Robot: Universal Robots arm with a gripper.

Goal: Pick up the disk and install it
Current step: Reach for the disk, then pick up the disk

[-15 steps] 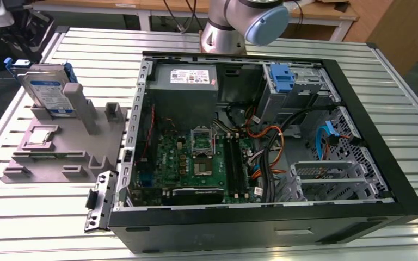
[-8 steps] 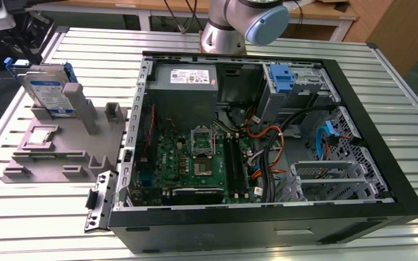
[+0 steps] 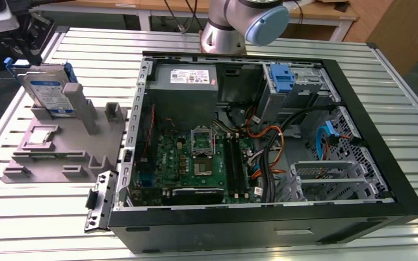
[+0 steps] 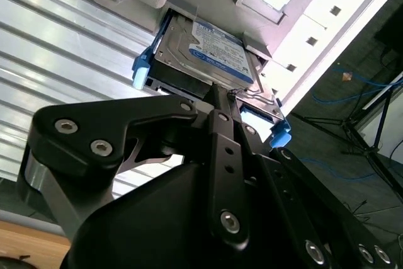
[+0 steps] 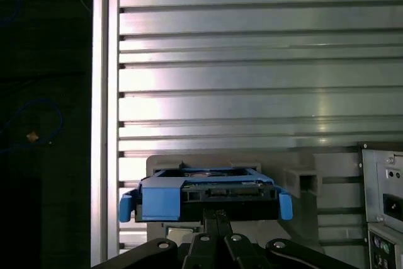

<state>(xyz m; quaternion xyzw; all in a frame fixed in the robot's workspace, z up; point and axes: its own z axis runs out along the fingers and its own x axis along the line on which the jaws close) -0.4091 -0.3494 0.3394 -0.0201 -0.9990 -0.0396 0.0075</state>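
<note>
The disk (image 3: 49,89) stands upright in the grey holder (image 3: 56,152), not yet installed. The tool (image 4: 223,96) hovers just above it; the tool is clenched on nothing.

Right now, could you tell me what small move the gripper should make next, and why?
Probably open the gripper before easing it closer onto the disk: it is shut, though lined up with the middle of the disk's edge, and the disk stands upright in its grey holder, outside the case.
</note>
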